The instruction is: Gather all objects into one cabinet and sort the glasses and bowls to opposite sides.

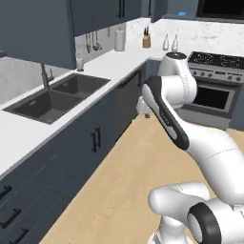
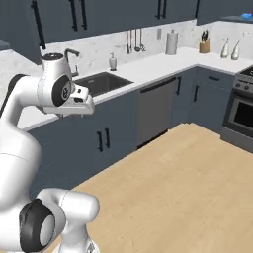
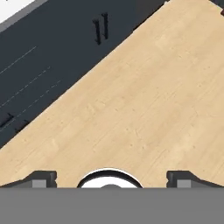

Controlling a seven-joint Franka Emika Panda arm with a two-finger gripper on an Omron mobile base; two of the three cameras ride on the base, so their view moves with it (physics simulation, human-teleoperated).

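Taking the double-basin dark sink (image 1: pixel 52 97) as the landmark and reading from left to right: above and to its left hang the dark slate-blue wall cabinets (image 1: pixel 35 28) with flat doors and long black vertical bar handles (image 2: pixel 37 24), all shut. The sink is sunk into the white counter (image 1: pixel 107 64), with a grey tap (image 1: pixel 46 76) at its back edge and a small soap bottle (image 1: pixel 79 62) just right of it. Further right of the sink along the wall hang dark utensils (image 1: pixel 93 42), then a white paper-towel roll (image 1: pixel 119 40) stands on the counter, then a wooden knife block (image 1: pixel 146 40) in the corner, then two pale bottles (image 1: pixel 170 43), and last the steel range with its dark oven door (image 1: pixel 212 88). Below the sink run dark blue base cabinets with short black handles (image 1: pixel 96 139), and in front of them lies the pale wooden plank floor (image 1: pixel 119 190). The claw (image 3: pixel 111 179) of the white arm hangs over this floor, right of the sink and off the counter, facing straight down; its two dark fingertips (image 3: pixel 43 178) stand spread wide apart, pinching nothing and touching nothing. The bowls and the cup cannot be made out anywhere; a small blue patch (image 2: pixel 246 16) sits high on a shelf far right of the sink, too small to identify.
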